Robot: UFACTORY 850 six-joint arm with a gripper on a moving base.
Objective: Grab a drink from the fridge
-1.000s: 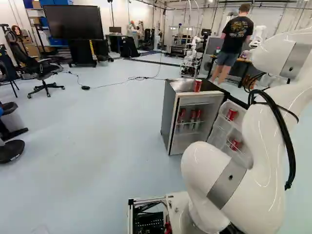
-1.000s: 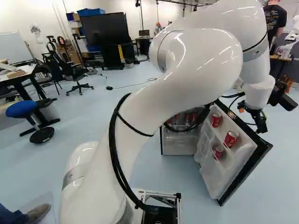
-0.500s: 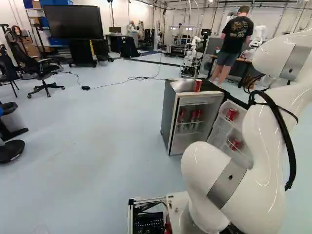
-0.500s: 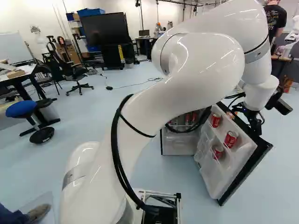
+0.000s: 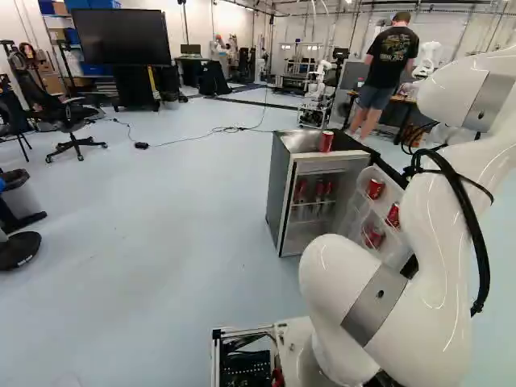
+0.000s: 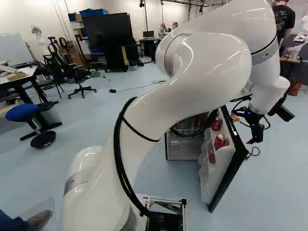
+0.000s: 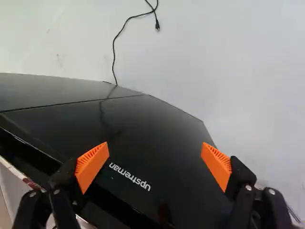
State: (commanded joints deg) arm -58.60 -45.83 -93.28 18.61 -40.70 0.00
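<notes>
My gripper (image 6: 255, 134) is on the outer side of the fridge door (image 6: 224, 175), in the right base view. In the wrist view the gripper (image 7: 155, 157) is open, its orange pads wide apart over the door's black outer face (image 7: 143, 138); contact cannot be told. The fridge (image 5: 278, 189) stands with its door partly open. Red cans sit in the door racks, one on the upper rack (image 5: 376, 189), another (image 6: 220, 141) and a lower one (image 6: 211, 156). More red cans (image 5: 301, 191) are on the inner shelf. A red can (image 5: 326, 141) stands upright on the fridge top.
A black cable (image 7: 114, 52) lies on the floor beyond the door. Office chairs (image 5: 68, 121), a large screen (image 5: 121, 36) and a blue stool (image 6: 22, 112) stand farther off to the left. Another robot (image 5: 318, 85) is behind the fridge.
The door has swung inward towards the fridge, carrying its cans. My gripper has moved left and slightly down in the right base view, along the door's outer side. The base has not moved.
</notes>
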